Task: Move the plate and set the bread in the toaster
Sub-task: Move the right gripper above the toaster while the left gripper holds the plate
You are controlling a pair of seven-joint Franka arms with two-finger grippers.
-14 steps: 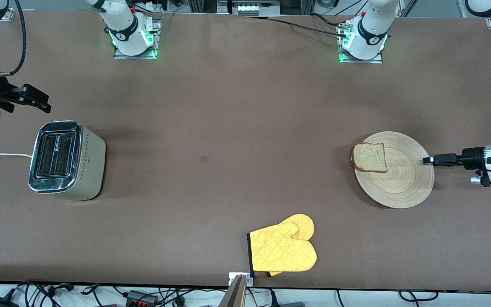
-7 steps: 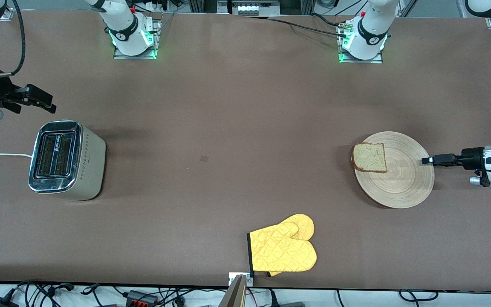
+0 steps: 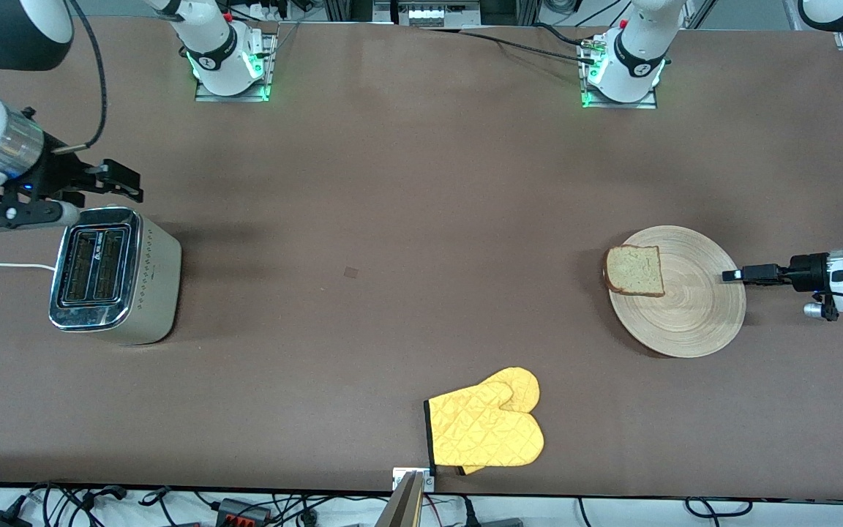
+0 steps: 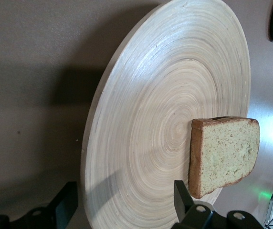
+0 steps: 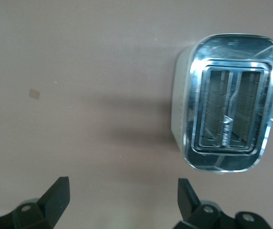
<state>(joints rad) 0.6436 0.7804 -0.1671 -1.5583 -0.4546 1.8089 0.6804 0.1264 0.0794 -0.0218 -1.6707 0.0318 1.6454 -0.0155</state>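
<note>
The left gripper (image 3: pixel 731 275) slants downward, fingers spread either side of the rim of the round, ring-grained light-wood plate (image 3: pixel 692 311). A square, brown-crusted bread slice (image 3: pixel 635 270) lies on the plate's edge toward the right arm's end. The right gripper (image 3: pixel 129 189), spread wide, hangs just beside the boxy, shiny silver toaster (image 3: pixel 110 274). Nearest the front camera lies a quilted yellow oven mitt (image 3: pixel 486 428).

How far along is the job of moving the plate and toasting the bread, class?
Nothing looks done yet: the square brown bread slice lies on the round light-wood plate, and the shiny silver toaster has both slots vacant. In hand: the left gripper, open, is at the plate's rim. The right gripper hovers open beside the toaster. Both steps remain.
</note>
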